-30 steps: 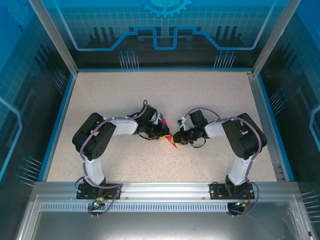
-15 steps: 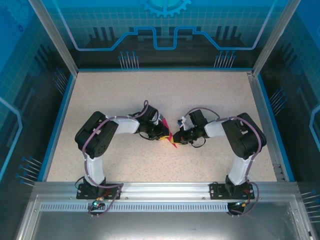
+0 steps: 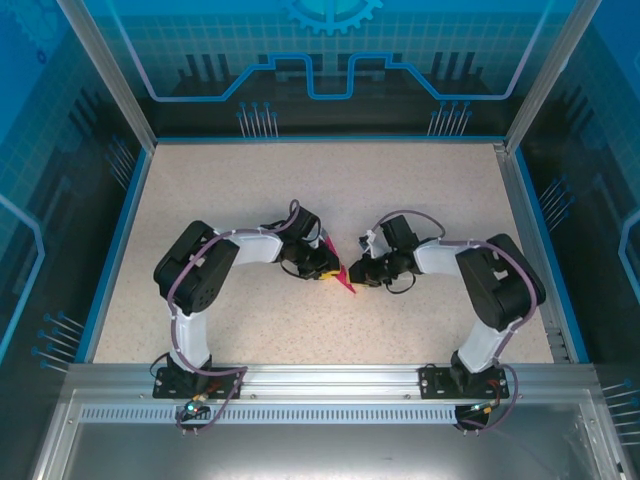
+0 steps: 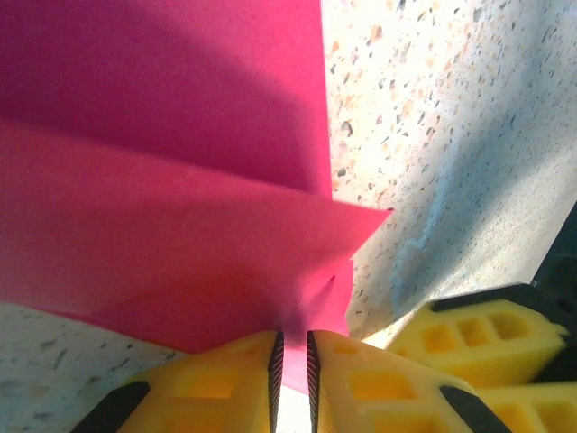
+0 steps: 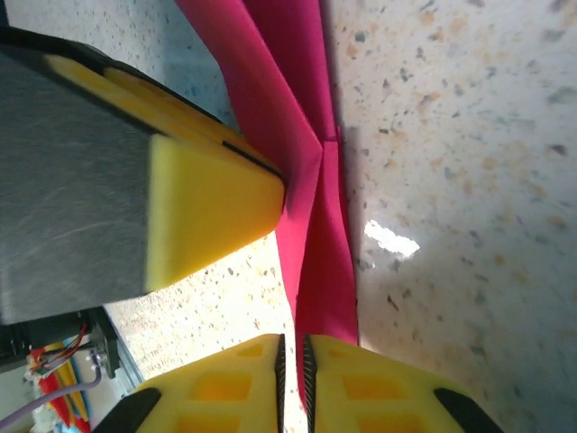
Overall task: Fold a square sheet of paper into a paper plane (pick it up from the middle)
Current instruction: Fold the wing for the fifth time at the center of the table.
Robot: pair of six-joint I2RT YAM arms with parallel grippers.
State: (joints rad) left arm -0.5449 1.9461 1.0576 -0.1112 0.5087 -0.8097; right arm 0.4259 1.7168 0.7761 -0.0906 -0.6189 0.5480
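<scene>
The left pincer point(image 3: 324, 269) pinches the thin pink folded sheet of paper point(image 3: 347, 282), lying mid-frame on the speckled counter point(image 3: 250, 190). The right pincer point(image 3: 358, 271) is nearly pressed together; I cannot tell if it grips. This looks mid-fold; the next move needs a neat crease.

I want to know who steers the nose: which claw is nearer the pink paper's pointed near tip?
Right, as far as the top view shows. The right claw straddles the paper just beside that pointed end; the left claw holds the wider part further left.
</scene>
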